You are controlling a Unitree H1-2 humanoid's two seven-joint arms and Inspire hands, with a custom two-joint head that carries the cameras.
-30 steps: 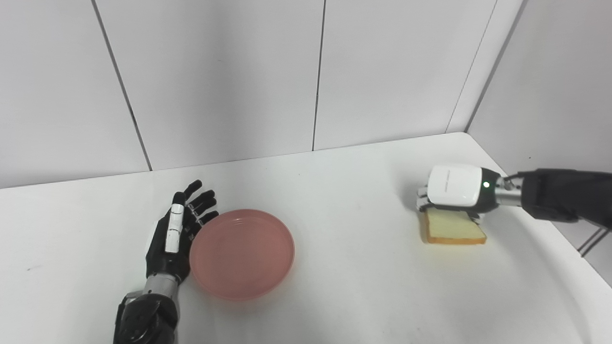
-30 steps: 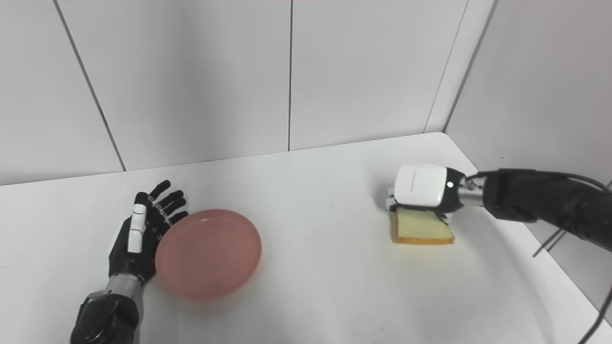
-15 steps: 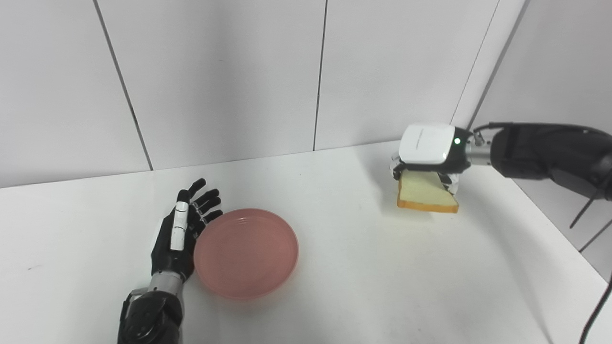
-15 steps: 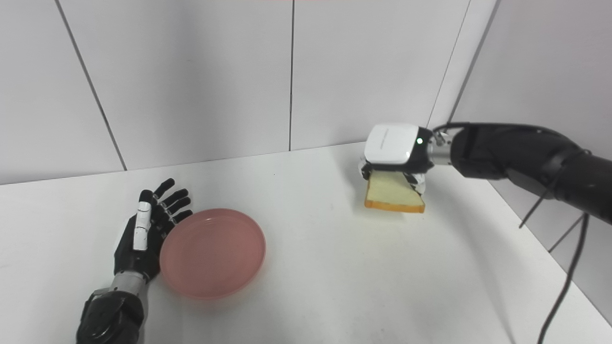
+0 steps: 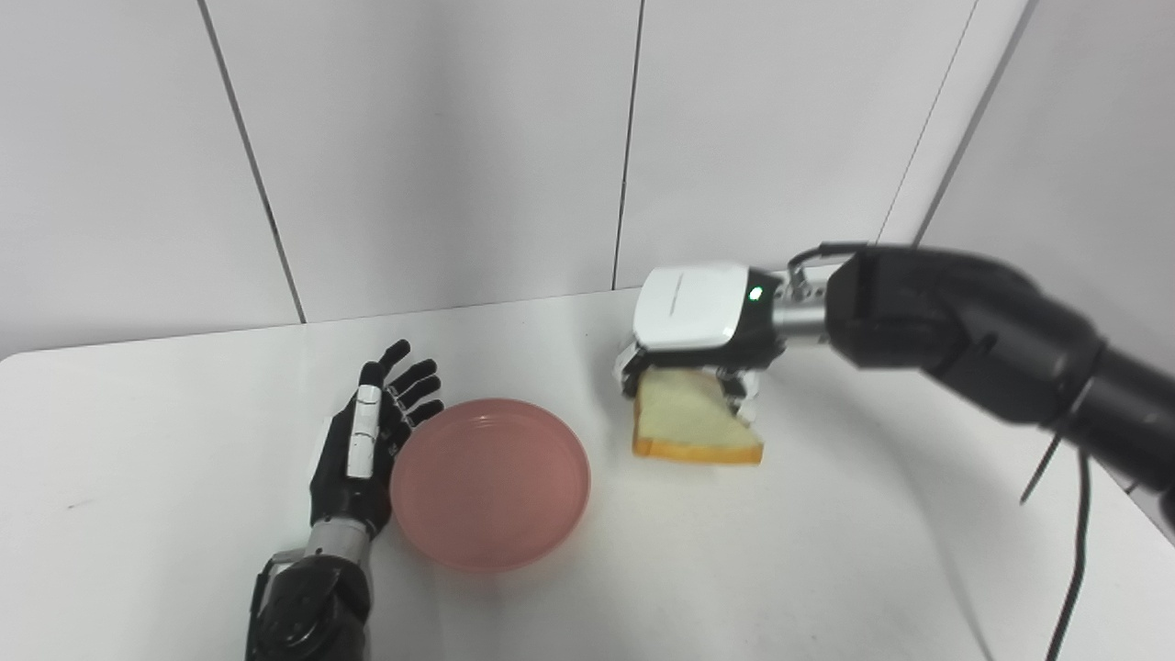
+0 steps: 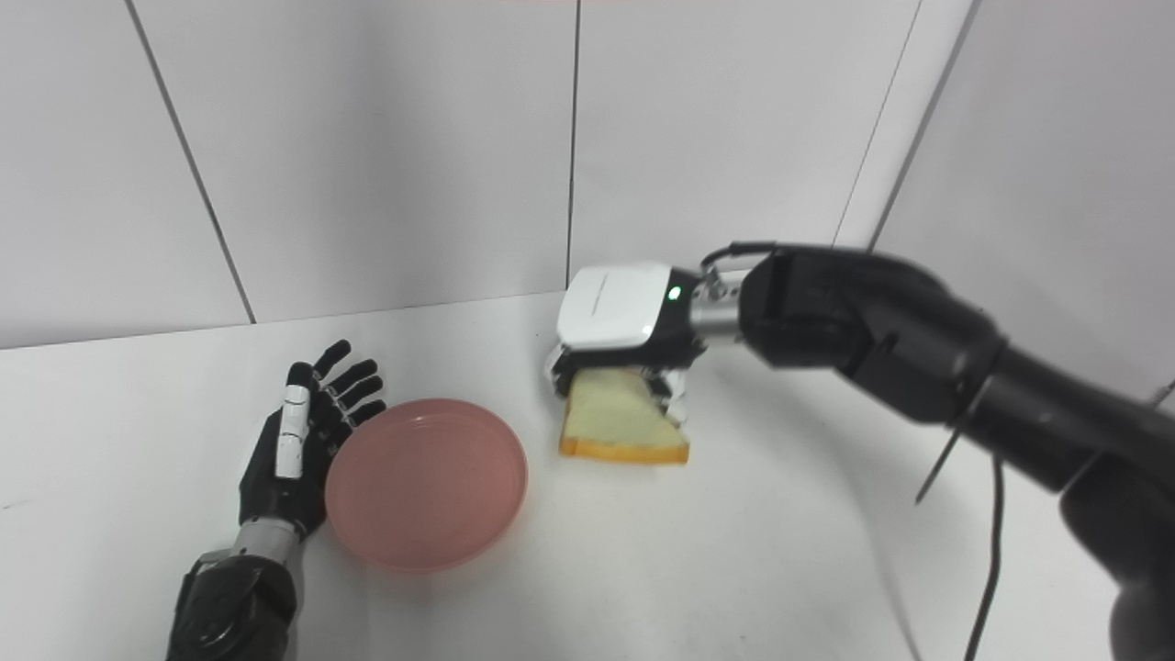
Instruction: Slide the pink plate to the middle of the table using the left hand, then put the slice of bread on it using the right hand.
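A white table [image 5: 826, 569] stands in a corner of pale wall panels [image 5: 441, 147]. The right arm reaches across it, and the right hand [image 5: 688, 353] carries the slice of bread [image 5: 690, 424] above the table. Its fingers are curled down over the slice's far edge, pinching it from above, so the slice hangs tilted with its near edge lowest.

The pink plate [image 5: 491, 482], a shallow round dish with nothing on it, sits near the table's middle, just left of the bread. The left hand [image 5: 363, 450] stands on its edge beside the plate's left rim, fingers straight and slightly spread, holding nothing.

By the look of it, the plate step is done and the bread step is under way. The next move calls for carrying the slice leftward over the plate, lowering it, then opening the fingers.
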